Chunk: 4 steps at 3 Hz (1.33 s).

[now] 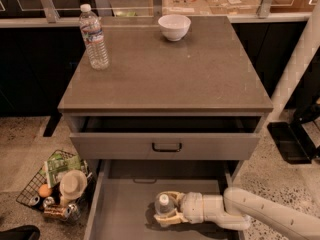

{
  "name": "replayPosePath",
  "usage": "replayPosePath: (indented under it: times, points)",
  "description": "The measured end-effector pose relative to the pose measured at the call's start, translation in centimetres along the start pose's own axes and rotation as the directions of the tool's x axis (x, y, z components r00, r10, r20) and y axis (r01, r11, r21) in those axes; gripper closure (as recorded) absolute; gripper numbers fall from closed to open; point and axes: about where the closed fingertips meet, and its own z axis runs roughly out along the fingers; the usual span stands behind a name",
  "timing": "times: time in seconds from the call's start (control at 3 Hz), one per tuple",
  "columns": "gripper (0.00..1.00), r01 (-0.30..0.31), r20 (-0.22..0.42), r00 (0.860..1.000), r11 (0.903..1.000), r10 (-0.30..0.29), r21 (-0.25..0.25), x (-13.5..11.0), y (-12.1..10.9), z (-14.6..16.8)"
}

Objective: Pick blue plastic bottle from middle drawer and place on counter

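The blue plastic bottle [164,204], short with a white cap, stands upright on the floor of the open middle drawer [120,209] at the bottom of the view. My gripper [165,209] reaches in from the lower right on a white arm, and its cream fingers [169,218] sit on either side of the bottle, closed around it. The counter [170,69] is the grey-brown slab on top of the cabinet.
A taller clear bottle with a red-and-blue label [93,36] and a white bowl [174,27] stand on the counter. The upper drawer with a black handle [166,147] is slightly open above the middle drawer. A wire basket of items [55,186] sits on the floor at left.
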Motion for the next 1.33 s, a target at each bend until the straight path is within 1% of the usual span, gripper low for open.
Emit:
replayPosePath:
  times: [0.33,0.67,1.0,1.33]
  points:
    - [1.00,0.000,0.000,1.000,1.0000,0.000,-0.001,0.0,0.0,0.0]
    - [1.00,-0.002,0.022,1.000,0.9998,0.003,-0.020,-1.0,0.1,0.2]
    - [1.00,-0.013,0.047,0.999,0.9983,0.015,-0.056,-5.0,1.0,0.1]
    - [1.00,-0.019,0.036,0.999,0.9976,0.022,-0.067,-10.0,2.1,-0.6]
